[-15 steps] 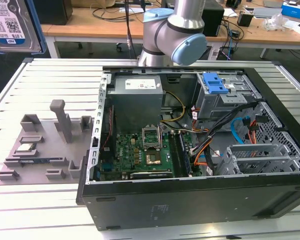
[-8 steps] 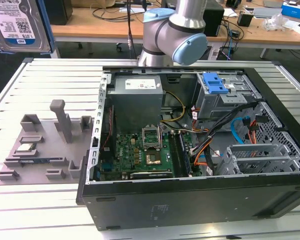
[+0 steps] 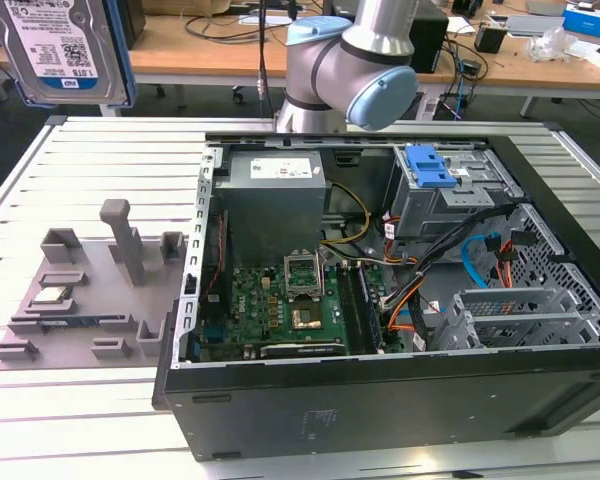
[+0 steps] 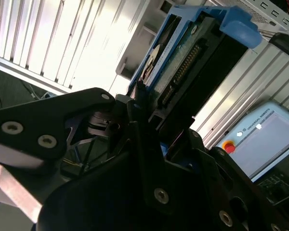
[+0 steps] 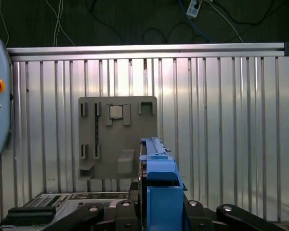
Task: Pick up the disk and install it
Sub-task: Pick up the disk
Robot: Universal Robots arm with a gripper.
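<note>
Held the disk (image 3: 65, 48) high above the slatted table (image 3: 100, 150), at the exterior view's left, well apart from the open computer case (image 3: 380, 400). Clamped with the gripper (image 5: 159, 208) closed tight on the blue carrier rails, edge-on in the first wrist view. Judged stiff, fairly heavy, shock-sensitive; best taken by the 2 plastic rails, never by the label face or connector pins (image 4: 185, 65).

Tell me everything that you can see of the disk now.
The disk is a flat silver hard drive with a white printed label, framed by blue plastic rails. It hangs in the air at the exterior view's upper left, above the slatted table. In both wrist views it shows edge-on, clamped in the gripper.
</note>
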